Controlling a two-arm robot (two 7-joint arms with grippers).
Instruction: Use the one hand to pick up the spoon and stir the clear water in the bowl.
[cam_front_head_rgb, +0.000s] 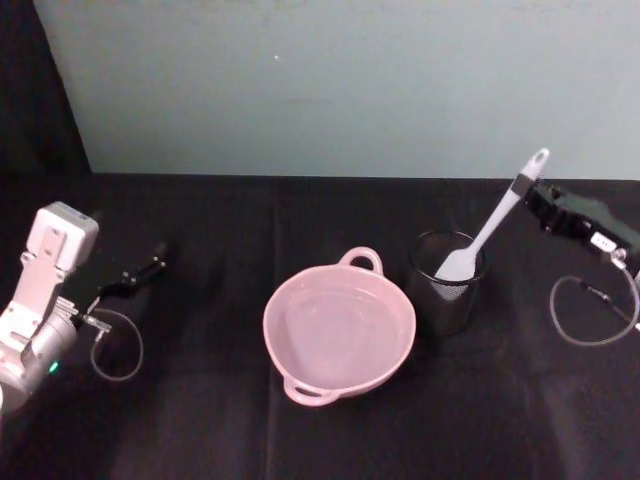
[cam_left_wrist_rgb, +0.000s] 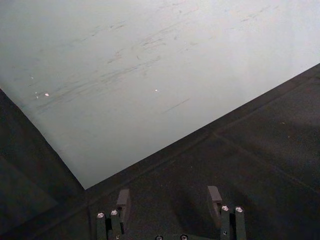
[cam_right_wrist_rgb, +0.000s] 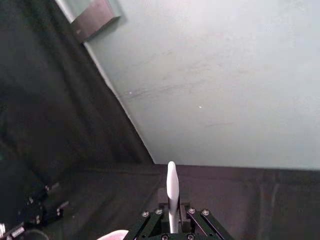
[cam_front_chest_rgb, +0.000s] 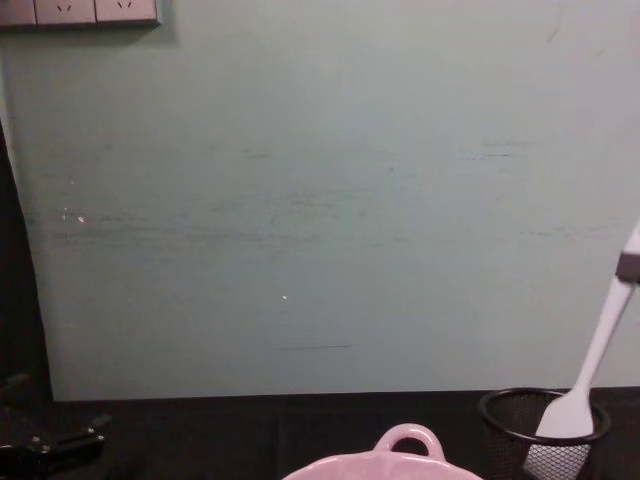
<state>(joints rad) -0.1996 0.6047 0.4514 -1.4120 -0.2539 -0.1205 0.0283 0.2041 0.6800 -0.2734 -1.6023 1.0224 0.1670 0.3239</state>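
A: Where's the spoon (cam_front_head_rgb: 490, 225), and what does it look like?
B: White, slim, with a flat blade and an oval hole at the handle end. The blade is in the mesh cup (cam_front_head_rgb: 447, 290) just right of the bowl (cam_front_head_rgb: 272, 310), and the handle tilts away from the bowl. The right gripper (cam_front_head_rgb: 524, 188) has its fingers clamped on the handle.
A: Anything unclear?
B: The blade tip is behind the mesh. Water in the pink bowl is hard to make out.
A: Room to move?
B: The left gripper (cam_left_wrist_rgb: 168, 191) is well left of the bowl, fingers wide. Open black table (cam_front_head_rgb: 200, 430) lies between them.

Robot lab test bench: black-draped table (cam_front_head_rgb: 200, 430), plain pale-green backdrop board (cam_front_chest_rgb: 320, 200), wall sockets (cam_front_chest_rgb: 80, 10) above board's corner.
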